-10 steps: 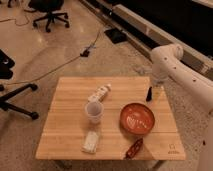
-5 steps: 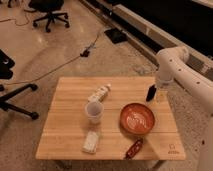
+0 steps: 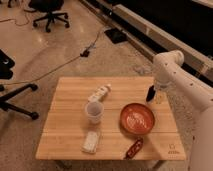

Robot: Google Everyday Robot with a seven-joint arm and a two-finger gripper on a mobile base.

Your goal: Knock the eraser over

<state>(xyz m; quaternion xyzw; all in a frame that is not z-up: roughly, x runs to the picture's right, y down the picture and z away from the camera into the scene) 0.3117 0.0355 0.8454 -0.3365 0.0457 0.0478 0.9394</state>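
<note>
Eraser: small dark block (image 3: 150, 94) on the far right part of the desk (image 3: 65, 130), beyond the red bowl (image 3: 136, 119) and near the right edge. It seems to lean a little, top toward the right, but is not flat on the wood.
Gripper: the gripper (image 3: 159, 90) is at the end of the white arm, low over the desk's far right corner, above and just right of the eraser's top.
Grip state: cannot tell whether released or clenched.
Contact: cannot tell whether the gripper touches the block or only hovers close above and beside it.
Done so far: the approach is under way, with the arm lowered but still above the block's level on its right side.
Left to do: the rest of the way down, then the topple itself. The block most likely needs a sideways push near its top until it lies on a long face.
Clearance: bare wood lies left of the eraser, so it has room to fall. The bowl's rim is near on the front side.
Bystanders: clear cup (image 3: 93, 111), white ribbed block (image 3: 90, 142), dark red wrapper (image 3: 133, 148) and a white object lying on its side (image 3: 99, 92) are all well apart from the eraser.
</note>
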